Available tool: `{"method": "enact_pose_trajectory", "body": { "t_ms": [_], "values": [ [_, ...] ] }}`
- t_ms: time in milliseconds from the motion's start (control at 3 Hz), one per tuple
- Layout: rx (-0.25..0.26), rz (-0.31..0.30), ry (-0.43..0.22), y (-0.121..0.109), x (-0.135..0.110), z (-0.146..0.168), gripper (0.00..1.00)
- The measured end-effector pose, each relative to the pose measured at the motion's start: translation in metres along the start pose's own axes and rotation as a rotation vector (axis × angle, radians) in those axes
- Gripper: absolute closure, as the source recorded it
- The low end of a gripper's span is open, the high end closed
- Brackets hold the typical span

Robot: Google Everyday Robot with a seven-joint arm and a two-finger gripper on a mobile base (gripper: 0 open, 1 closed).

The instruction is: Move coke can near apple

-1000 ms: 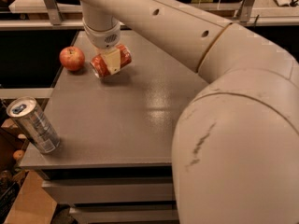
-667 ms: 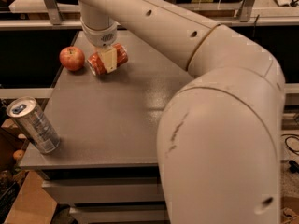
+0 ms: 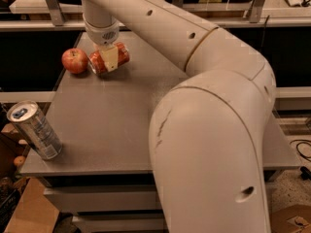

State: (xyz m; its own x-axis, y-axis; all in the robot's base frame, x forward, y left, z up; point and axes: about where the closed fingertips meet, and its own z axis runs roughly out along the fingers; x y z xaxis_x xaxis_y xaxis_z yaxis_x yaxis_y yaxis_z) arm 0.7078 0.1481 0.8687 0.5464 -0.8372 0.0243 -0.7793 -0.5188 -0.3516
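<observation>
At the far left corner of the table (image 3: 121, 125), the coke can (image 3: 123, 53), lying just beside the apple (image 3: 74, 60), is being released by the gripper (image 3: 110, 59).

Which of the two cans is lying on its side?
The coke can, being released by the gripper beside the apple, lies on its side; the silver-and-blue can stands upright, far from the gripper.

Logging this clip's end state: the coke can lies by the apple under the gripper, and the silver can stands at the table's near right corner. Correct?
Not quite. The camera view shows the silver can at the near left corner of the table, not the right. The rest holds: the coke can lies by the apple, under the gripper.
</observation>
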Motion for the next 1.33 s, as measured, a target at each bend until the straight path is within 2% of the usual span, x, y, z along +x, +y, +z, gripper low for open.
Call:
{"method": "enact_pose_trajectory", "body": {
  "t_ms": [1000,1333],
  "values": [
    [-0.002,-0.013,-0.012,-0.0124,0.0042,0.002,0.12],
    [-0.006,-0.03,-0.012,-0.0148,0.0049,0.0006,0.0]
  ]
}}
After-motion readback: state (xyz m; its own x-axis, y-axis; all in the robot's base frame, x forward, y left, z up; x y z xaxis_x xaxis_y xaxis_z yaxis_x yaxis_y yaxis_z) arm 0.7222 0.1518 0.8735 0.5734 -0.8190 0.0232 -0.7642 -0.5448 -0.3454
